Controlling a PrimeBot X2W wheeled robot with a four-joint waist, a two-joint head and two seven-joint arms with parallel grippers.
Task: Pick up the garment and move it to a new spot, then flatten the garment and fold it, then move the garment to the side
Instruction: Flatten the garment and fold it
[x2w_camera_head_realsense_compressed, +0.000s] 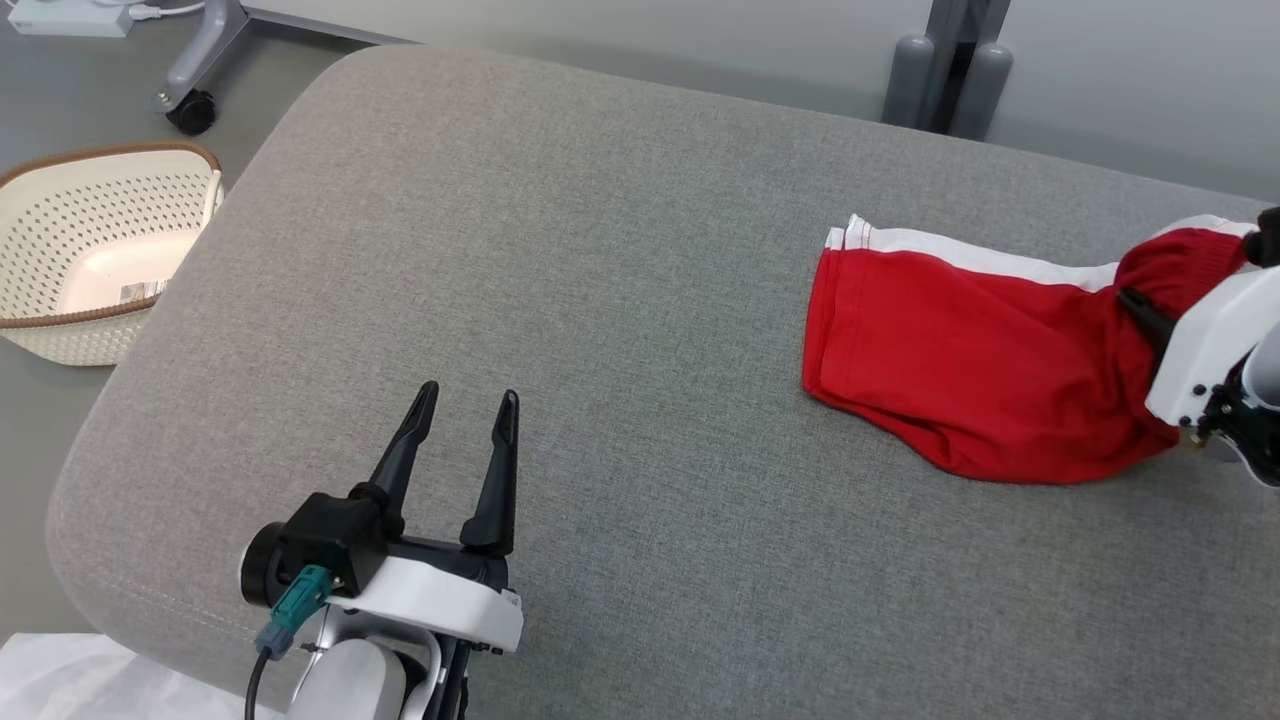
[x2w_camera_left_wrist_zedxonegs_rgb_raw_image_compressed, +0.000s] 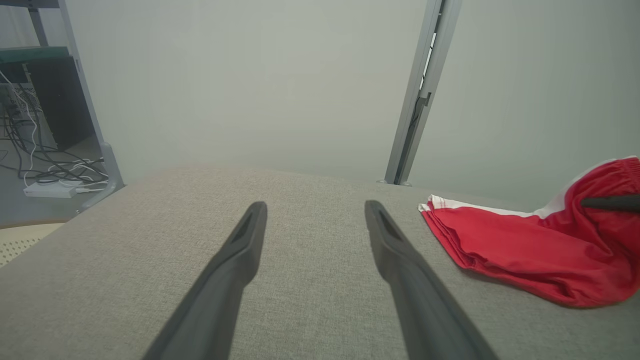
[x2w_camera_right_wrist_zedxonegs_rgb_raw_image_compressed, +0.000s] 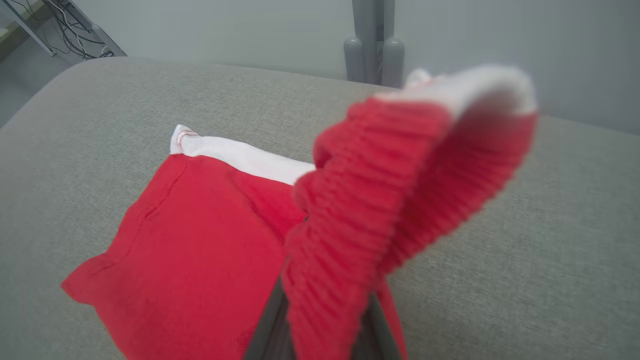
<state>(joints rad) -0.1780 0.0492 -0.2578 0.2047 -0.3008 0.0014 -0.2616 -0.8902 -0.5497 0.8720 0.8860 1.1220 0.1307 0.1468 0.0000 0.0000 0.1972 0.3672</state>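
Red shorts (x2w_camera_head_realsense_compressed: 960, 370) on grey table (x2w_camera_head_realsense_compressed: 600, 300), long axis stretching leftward from right end effector (x2w_camera_head_realsense_compressed: 1140, 305) — clamped tight on bunched waistband (x2w_camera_right_wrist_zedxonegs_rgb_raw_image_compressed: 390, 200), that end raised. Left end effector (x2w_camera_head_realsense_compressed: 469, 395) spread wide, empty, well apart from the shorts — cloth off to its right, right arm far nearer.

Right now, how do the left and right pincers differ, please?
The left pincer is open and empty; the right pincer is shut on the red fabric garment with a white stripe. The left is over the bare grey upholstered bench; the right holds its ribbed edge up. Both have dark fingers.
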